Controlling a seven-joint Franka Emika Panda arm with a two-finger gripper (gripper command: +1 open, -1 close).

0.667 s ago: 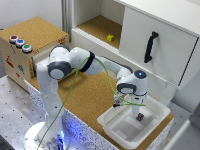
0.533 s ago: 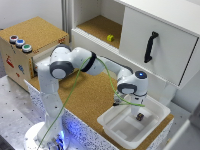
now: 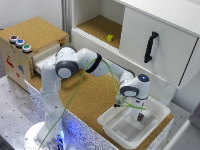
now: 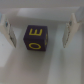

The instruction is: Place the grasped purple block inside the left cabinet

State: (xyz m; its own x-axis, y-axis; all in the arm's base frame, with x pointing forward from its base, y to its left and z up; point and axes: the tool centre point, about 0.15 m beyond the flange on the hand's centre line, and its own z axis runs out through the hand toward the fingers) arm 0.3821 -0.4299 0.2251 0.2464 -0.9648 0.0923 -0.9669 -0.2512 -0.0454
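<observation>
1. White walls and a brown cork floor: that's the left cabinet (image 3: 97, 25), the doorless half of the big unit at the back of the exterior view. It's well apart from the arm, and a small yellow block (image 3: 110, 38) sits on its floor. The other half has a white door with a black handle (image 3: 150, 46).

2. Cork also covers the tabletop (image 3: 87, 95), and a white tray (image 3: 155, 107) rests on it toward the exterior view's right. The arm reaches down into that tray.

3. The claw (image 4: 39, 34) is down inside the tray, fingers (image 4: 6, 31) spread wide. The wrist view shows a clear gap on both sides of the block, so it isn't pinching anything yet as far as I can tell. I can't tell if the tips touch the tray floor.

4. The purple block (image 4: 35, 38) is a tiny dark cube with yellow markings, lying on the tray floor between the two fingers. It's roughly centred, maybe a touch nearer one side.

5. Handling guess: looks rigid and very light, nothing fragile. Flat sides should give the pads decent purchase, though a smooth finish could slip if squeezed off-centre. I'd grab the two opposite vertical faces, mid-height, so it doesn't twist or pop out on the way up to the cabinet.
</observation>
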